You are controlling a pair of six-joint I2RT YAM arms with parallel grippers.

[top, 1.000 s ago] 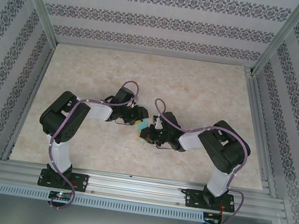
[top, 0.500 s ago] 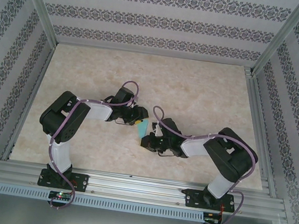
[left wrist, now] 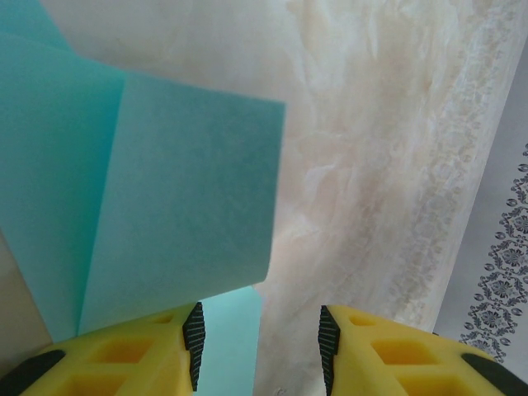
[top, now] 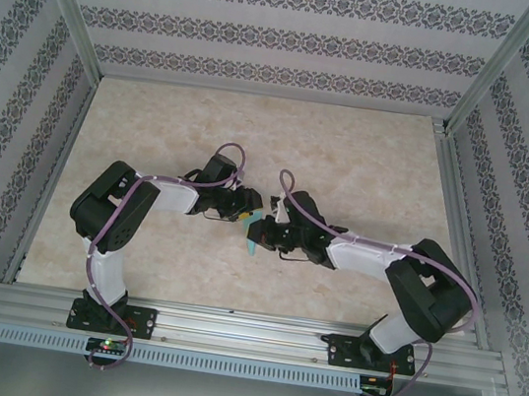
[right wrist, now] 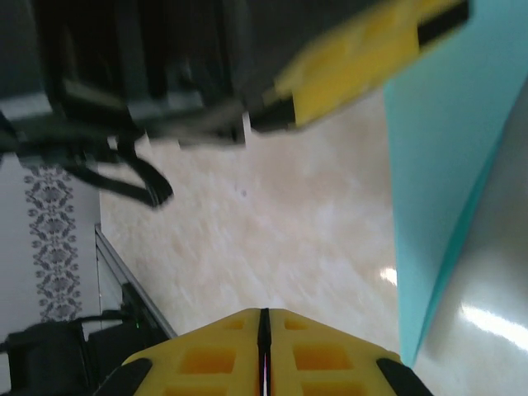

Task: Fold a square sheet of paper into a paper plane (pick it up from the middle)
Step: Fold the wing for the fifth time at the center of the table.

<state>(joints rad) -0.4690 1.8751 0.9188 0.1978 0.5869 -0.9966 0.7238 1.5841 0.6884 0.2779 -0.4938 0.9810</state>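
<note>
Top view: one teal paper (top: 253,234), partly folded and nowhere near dart-shaped, sits mid-table right between the two grippers. The left gripper (top: 250,206) is just above it and the right gripper (top: 265,233) is against its right side. The table (top: 351,151) is pale beige marble-look, boxed in by walls (top: 268,39) with grey floral-stripe wallpaper and a metal rail (top: 245,330) along the near edge. Count: two arms, two grippers, one sheet.

Left wrist: the teal paper (left wrist: 190,190) has one sharp crease, with a flap lying over a second layer. It fills the left side and runs down past the left finger (left wrist: 140,355). The jaws are part way apart, with bare table showing in the gap, and I can't tell if they're actually carrying the paper.

Right wrist: the jaws are pressed together with nothing visible between them. The teal paper (right wrist: 445,165) stands edge-up off to the right over glossy table.
</note>
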